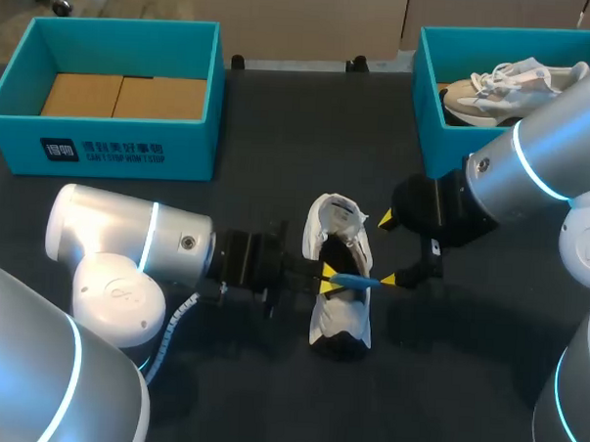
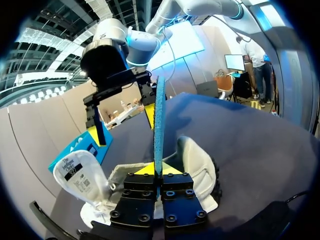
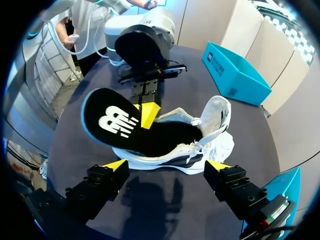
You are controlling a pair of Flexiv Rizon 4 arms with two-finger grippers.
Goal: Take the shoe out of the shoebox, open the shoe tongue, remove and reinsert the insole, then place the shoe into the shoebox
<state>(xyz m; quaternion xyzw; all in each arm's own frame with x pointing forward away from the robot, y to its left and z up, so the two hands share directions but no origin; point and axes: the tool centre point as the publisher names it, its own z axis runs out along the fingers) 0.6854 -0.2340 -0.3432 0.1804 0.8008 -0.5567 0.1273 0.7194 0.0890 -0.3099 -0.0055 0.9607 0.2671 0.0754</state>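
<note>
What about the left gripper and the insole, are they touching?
Touching. The left wrist view shows the left gripper shut on the insole, with its thin blue edge pinched between both yellow tips.

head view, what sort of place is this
Probably a robot lab bench set up for shoe handling: a left arm and a right arm meet over a dark table, with two teal shoeboxes and a shoe between the arms.
</note>
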